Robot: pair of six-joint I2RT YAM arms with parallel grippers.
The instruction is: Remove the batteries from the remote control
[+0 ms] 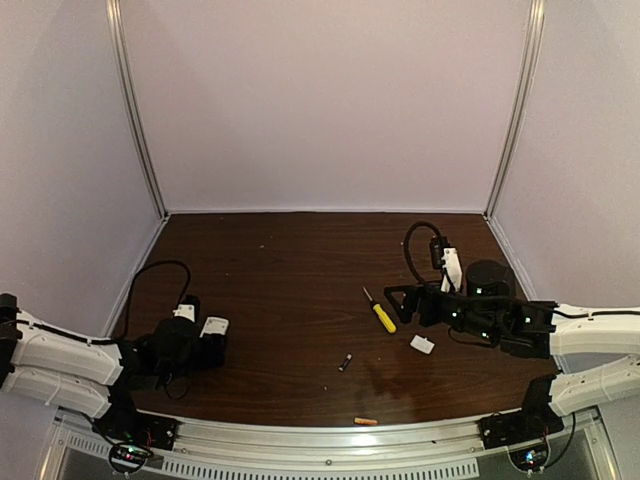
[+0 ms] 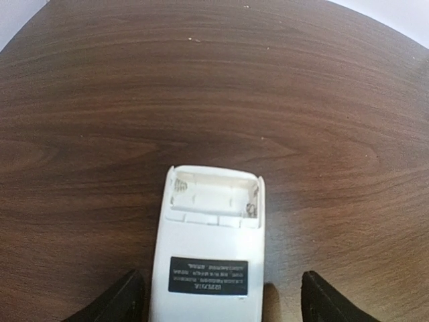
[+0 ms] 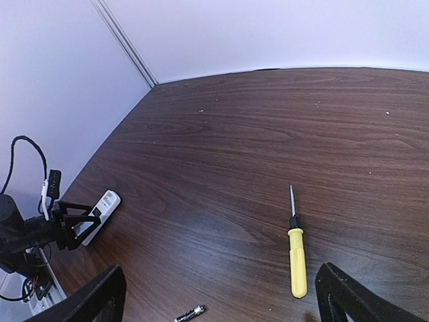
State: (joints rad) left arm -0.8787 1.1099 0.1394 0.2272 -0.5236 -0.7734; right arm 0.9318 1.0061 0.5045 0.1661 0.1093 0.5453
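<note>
Left wrist crops remote control, straddled by spread left end effector; right end effector gapes empty.

A dark wooden table carries a white remote at left, back up, its battery bay open. A yellow screwdriver lies right of centre, a white chip near it, a dark battery nearer, an orange battery at the near edge.

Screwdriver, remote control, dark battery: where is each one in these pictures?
screwdriver (image 1: 380,313): top external view, yellow handle.
remote control (image 2: 208,245): left wrist view, white back between open compartment and label.
dark battery (image 1: 345,362): top external view, middle of its body.
</note>
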